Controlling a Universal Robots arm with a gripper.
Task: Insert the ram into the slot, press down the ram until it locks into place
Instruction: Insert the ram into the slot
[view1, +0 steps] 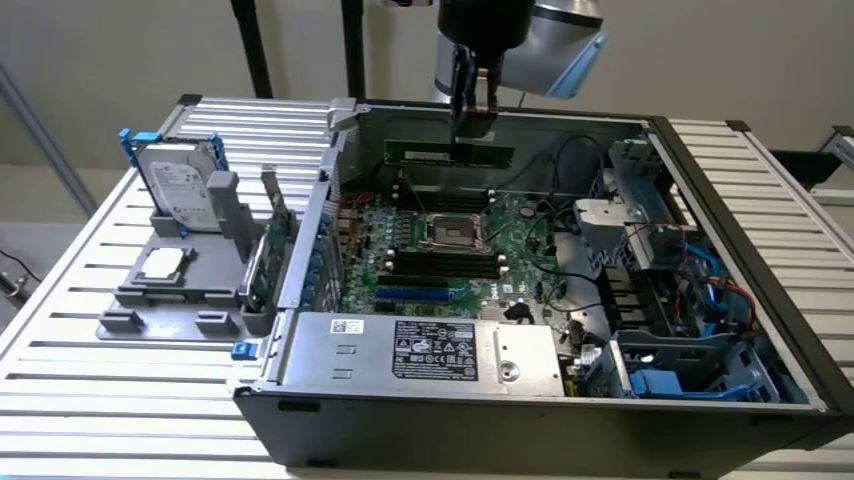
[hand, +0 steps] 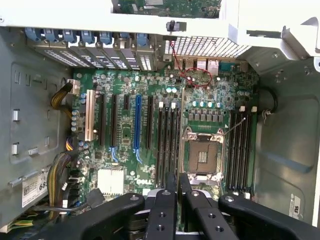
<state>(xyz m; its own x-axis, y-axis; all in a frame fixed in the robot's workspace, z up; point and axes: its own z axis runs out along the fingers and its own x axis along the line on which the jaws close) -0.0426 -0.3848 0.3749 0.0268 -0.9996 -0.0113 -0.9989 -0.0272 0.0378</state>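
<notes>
My gripper (view1: 474, 132) is shut on the ram (view1: 416, 152), a narrow green stick held level above the open computer case. It hangs over the far part of the motherboard (view1: 514, 215), well above the board and touching no slot. In the wrist view the black fingers (hand: 162, 210) are pressed close together, looking down on the board. Several parallel black slots (hand: 167, 142) lie on one side of the metal CPU socket (hand: 202, 155), and another group of slots (hand: 239, 150) lies on its other side. In the exterior view, black slots (view1: 438, 265) sit just in front of the CPU socket (view1: 447, 232).
A blue slot (hand: 137, 125) and other black card slots lie beside the memory slots. The silver power supply (view1: 427, 350) fills the case's near side, with a drive cage and cables (view1: 667, 300) at the exterior view's right. A hard drive (view1: 180, 195) stands on a grey holder outside the case.
</notes>
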